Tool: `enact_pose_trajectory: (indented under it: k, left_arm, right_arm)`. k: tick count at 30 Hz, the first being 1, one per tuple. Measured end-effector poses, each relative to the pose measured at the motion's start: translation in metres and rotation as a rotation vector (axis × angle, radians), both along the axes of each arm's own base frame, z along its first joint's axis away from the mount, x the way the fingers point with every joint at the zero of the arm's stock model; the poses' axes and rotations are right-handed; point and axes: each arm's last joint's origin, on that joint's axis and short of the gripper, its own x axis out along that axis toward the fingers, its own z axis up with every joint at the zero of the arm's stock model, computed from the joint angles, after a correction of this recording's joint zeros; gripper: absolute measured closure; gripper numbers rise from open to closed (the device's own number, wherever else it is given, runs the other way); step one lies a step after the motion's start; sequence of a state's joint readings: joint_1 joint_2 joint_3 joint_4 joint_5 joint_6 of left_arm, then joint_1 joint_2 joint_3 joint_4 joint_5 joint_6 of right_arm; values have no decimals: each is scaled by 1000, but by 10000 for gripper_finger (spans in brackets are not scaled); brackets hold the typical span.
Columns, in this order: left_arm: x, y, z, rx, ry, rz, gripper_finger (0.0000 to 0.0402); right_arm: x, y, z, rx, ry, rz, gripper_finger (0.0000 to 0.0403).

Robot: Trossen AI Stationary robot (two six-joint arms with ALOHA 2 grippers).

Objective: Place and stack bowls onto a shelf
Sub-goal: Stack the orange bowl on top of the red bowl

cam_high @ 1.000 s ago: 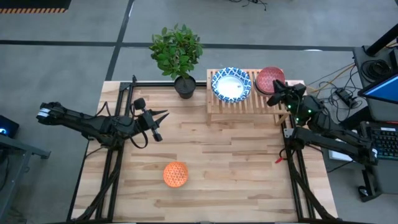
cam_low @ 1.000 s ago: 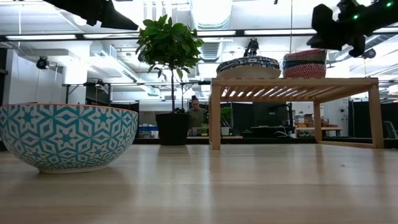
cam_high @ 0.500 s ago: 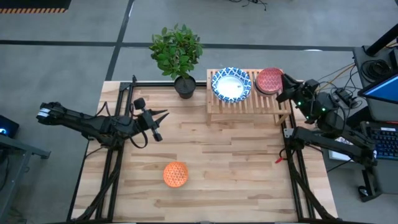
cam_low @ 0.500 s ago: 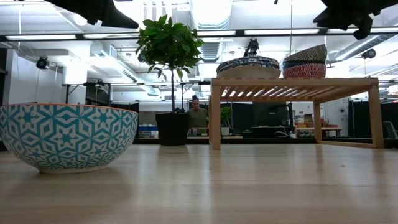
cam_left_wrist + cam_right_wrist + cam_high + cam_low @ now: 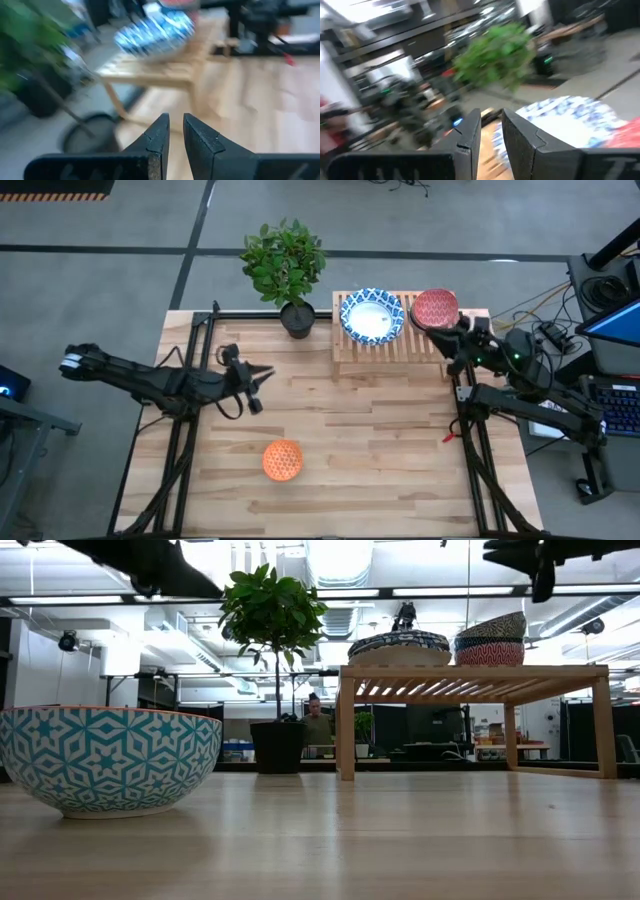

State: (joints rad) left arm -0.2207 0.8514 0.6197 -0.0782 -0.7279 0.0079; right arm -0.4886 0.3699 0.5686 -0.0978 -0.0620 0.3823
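Observation:
The slatted wooden shelf [image 5: 400, 346] stands at the table's far right. On it sit a stack topped by a blue-and-white bowl [image 5: 372, 316] and, to its right, a stack topped by a red bowl [image 5: 434, 307]; the low view shows that top bowl tilted [image 5: 490, 628]. An orange bowl [image 5: 283, 461] with a teal patterned outside [image 5: 108, 760] rests on its base on the near-middle table. My right gripper [image 5: 443, 330] hovers slightly open just near of the red bowl, above the shelf [image 5: 470, 672]. My left gripper [image 5: 266, 370] is shut, in the air over the table's left-middle.
A potted plant [image 5: 286, 260] in a black pot [image 5: 297, 320] stands at the far edge, left of the shelf. Bare planks [image 5: 380, 430] lie between the orange bowl and the shelf. A person [image 5: 317, 725] shows in the room behind.
My right gripper has risen from beside the red bowl stack, then swung from the stack's right side toward its near side. The top bowl now sits tilted on that stack. My left gripper has shifted a little toward the near edge.

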Motion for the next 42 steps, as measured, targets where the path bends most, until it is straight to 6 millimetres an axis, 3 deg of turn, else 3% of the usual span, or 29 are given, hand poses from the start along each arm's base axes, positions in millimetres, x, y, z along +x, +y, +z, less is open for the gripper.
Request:
enact_pose_trajectory:
  k: [5, 14, 22, 30, 36, 42]
  left_arm:
    - [9, -6, -18, -177, 86, -120, 364]
    - [31, -22, -45, -399, 309, -414, 364]
    - [50, -30, -64, -528, 609, -358, 360]
    - [66, -40, -67, -556, 710, -342, 283]
    - [70, -50, -84, -561, 791, -336, 209]
    - [74, -56, -95, -601, 839, -374, 195]
  right_arm:
    - [8, 6, -5, 51, 39, 214, 335]
    - [33, 18, -24, 140, 199, 414, 335]
    - [43, 35, -27, 108, 248, 510, 335]
    - [46, 48, -29, 88, 265, 544, 335]
    - [52, 55, -32, 84, 299, 551, 335]
    - [58, 60, -37, 81, 333, 545, 335]
